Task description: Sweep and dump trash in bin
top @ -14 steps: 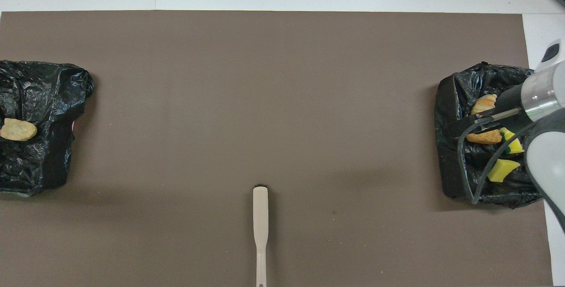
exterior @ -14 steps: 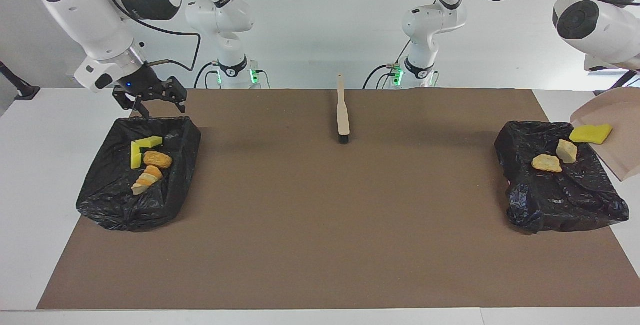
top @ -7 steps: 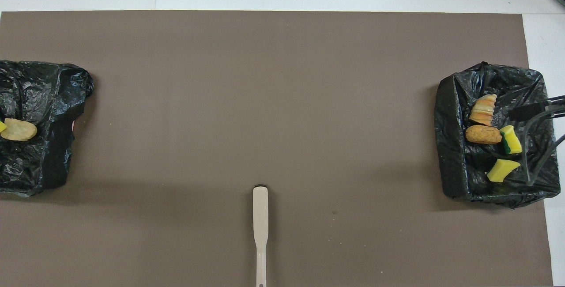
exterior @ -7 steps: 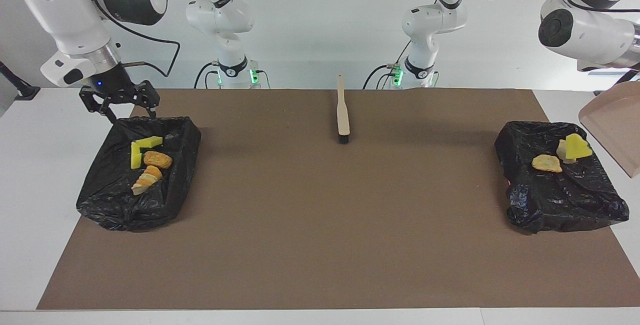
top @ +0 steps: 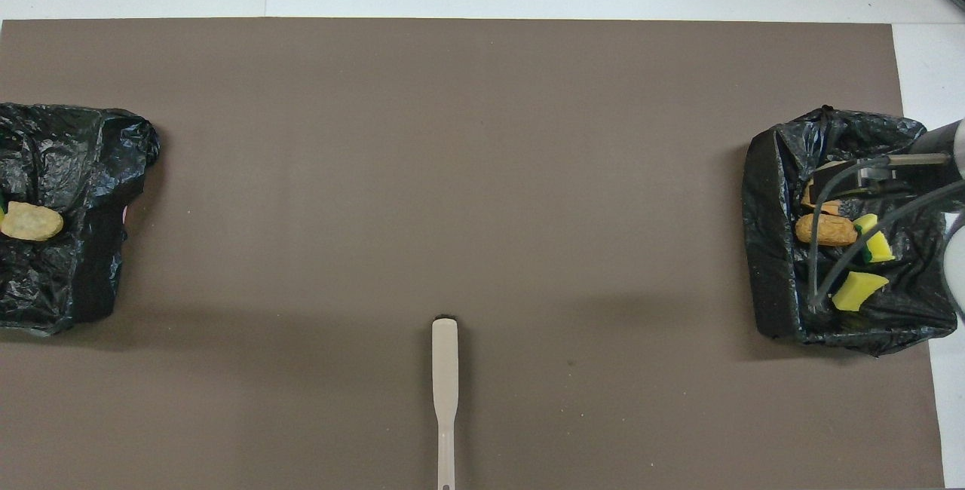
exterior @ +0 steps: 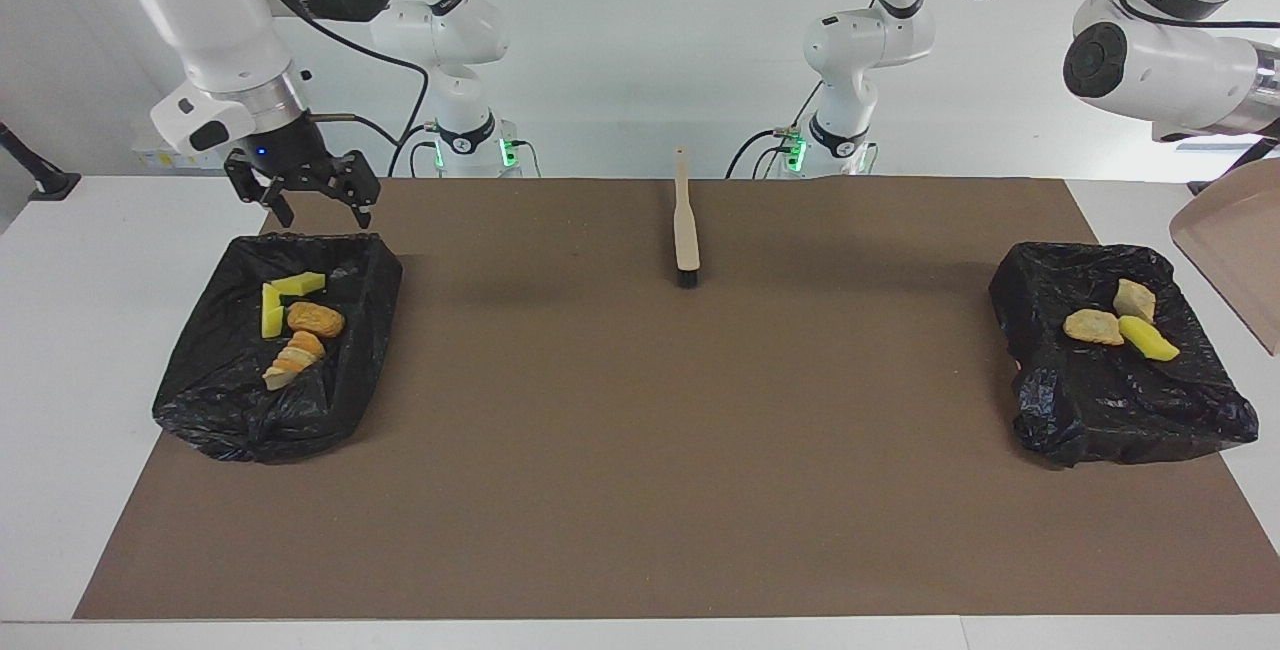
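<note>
Last piece just went in. The yellow sponge piece (exterior: 1148, 338) that sat on the lip of the dustpan (exterior: 1235, 240) a second ago has slid off. It now lies in the bin at the left arm's end (exterior: 1120, 410), touching the tan lump (exterior: 1093, 327) and just beside the pale lump (exterior: 1134, 298).

The dustpan is empty and has pulled back off the bin. It hangs tilted in the air at the edge of the facing view. The left hand is out of frame, clenched, and judging by the hanging dustpan it grips the handle.

The right hand (exterior: 300, 192) is released and holds nothing. It hovers high above the bin at the right arm's end (exterior: 230, 410). Over the last second it swung out toward the counter (exterior: 60, 330) edge and came back.

That bin holds four pieces:
- two yellow sponge pieces (exterior: 295, 282)
- an orange bread lump (exterior: 315, 318)
- a sliced roll (exterior: 295, 355)

So the trash is all binned, seven pieces, three at one end and four at the other. The brown mat (exterior: 640, 450) shows no scraps in either view.

The brush (exterior: 686, 230) lies flat on the mat mid-counter near the robots, untouched, bristles pointing away from them.

Judgement: sweep and dump look done. What's likely left is setting the dustpan down and parking the arms.
</note>
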`<action>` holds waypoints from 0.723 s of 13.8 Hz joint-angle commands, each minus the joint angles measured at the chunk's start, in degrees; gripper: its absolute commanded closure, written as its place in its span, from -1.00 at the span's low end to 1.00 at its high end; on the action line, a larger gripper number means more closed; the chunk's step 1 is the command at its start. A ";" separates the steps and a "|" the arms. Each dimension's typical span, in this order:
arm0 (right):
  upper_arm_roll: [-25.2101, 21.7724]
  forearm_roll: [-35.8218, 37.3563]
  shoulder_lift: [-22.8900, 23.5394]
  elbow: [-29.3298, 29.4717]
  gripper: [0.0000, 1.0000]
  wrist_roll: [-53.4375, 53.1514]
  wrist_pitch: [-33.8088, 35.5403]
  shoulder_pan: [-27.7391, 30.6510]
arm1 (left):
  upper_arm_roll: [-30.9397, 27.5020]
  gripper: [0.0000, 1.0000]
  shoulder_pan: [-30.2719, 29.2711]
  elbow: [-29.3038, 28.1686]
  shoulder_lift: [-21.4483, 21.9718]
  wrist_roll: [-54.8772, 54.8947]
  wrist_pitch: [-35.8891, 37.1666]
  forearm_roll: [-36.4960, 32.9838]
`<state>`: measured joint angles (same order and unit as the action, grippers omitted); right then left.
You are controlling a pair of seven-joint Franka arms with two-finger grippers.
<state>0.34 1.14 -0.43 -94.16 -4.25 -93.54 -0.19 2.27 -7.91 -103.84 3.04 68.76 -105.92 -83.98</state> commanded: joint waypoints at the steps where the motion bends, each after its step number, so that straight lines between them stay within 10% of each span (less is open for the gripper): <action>1: 0.19 1.15 0.78 1.52 -1.00 -2.08 2.05 -0.25 | -0.51 1.00 0.87 -1.37 1.53 -0.83 0.45 -0.93; 10: -0.69 0.18 -2.91 1.00 -1.00 6.10 3.71 0.19 | -0.33 1.00 5.18 -1.45 1.53 -0.74 5.28 9.60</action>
<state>-0.47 1.31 -1.87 -93.02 -0.39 -91.90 -0.74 2.55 -4.03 -103.87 3.11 68.76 -102.12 -77.41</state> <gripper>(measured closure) 0.000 0.683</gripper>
